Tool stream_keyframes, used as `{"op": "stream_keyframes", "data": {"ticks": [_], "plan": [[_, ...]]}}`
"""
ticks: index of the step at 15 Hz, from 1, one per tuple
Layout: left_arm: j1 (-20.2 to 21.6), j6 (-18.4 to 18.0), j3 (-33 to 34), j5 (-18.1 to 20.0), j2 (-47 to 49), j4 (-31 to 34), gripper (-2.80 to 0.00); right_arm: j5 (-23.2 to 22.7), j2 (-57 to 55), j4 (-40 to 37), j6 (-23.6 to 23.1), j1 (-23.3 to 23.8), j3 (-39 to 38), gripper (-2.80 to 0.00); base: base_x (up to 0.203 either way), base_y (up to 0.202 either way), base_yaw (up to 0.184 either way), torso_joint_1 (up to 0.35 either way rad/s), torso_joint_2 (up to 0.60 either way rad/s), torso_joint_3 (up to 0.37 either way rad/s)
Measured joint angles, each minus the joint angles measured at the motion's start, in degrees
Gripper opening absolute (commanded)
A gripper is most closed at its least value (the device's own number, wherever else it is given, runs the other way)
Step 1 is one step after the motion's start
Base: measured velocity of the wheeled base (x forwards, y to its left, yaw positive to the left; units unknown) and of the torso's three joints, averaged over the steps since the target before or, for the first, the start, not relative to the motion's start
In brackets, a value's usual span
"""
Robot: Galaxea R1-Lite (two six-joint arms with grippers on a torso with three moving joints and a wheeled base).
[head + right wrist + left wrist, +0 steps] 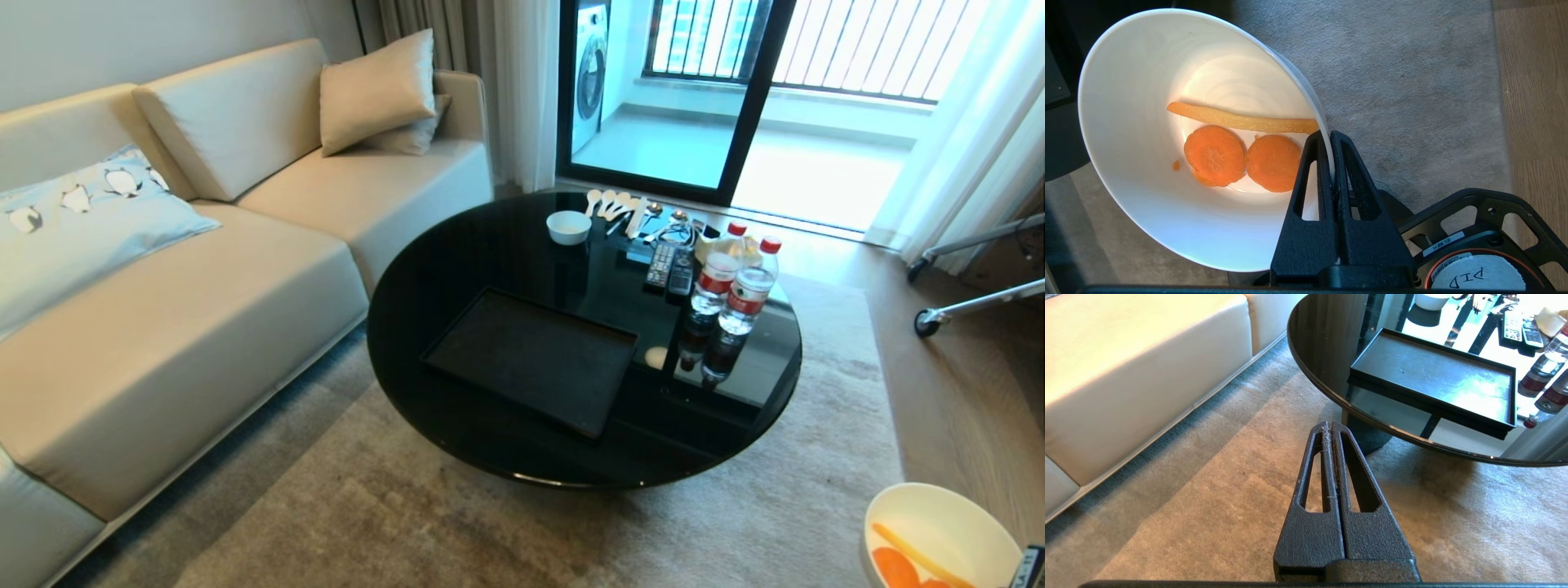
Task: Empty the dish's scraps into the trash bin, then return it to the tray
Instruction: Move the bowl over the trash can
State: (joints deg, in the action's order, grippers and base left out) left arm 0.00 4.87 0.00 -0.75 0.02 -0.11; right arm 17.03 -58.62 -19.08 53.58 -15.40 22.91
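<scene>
The dish (1139, 171) is glossy white, smooth as glazed ceramic. The tray (535, 359) is matt black, lying on a mirror-glossy black table (490, 253). The rug (457, 523) is rough, short-piled cloth. The sofa (180, 327) looks like smooth, faintly sheened leather. Both grippers' fingers (1331, 490) are grainy black plastic.

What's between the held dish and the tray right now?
In the head view, between the dish and the tray: bare rug, then the glossy table edge.
</scene>
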Motion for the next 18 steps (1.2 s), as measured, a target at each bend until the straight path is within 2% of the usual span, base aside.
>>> {"op": "stream_keyframes", "data": {"ticks": [12,18], "plan": [[0.0,0.0,0.0,0.0,0.0,0.0,-2.8,0.1,1.4,-1.1,0.0,0.0,0.1,-2.8,0.0,0.0,0.0,0.0,0.0,0.0],[0.0,0.0,0.0,0.0,0.0,0.0,-2.8,0.1,2.0,-1.2,0.1,-0.2,-0.1,-2.8,0.001,0.009,-0.144,0.002,0.0,0.002]]}}
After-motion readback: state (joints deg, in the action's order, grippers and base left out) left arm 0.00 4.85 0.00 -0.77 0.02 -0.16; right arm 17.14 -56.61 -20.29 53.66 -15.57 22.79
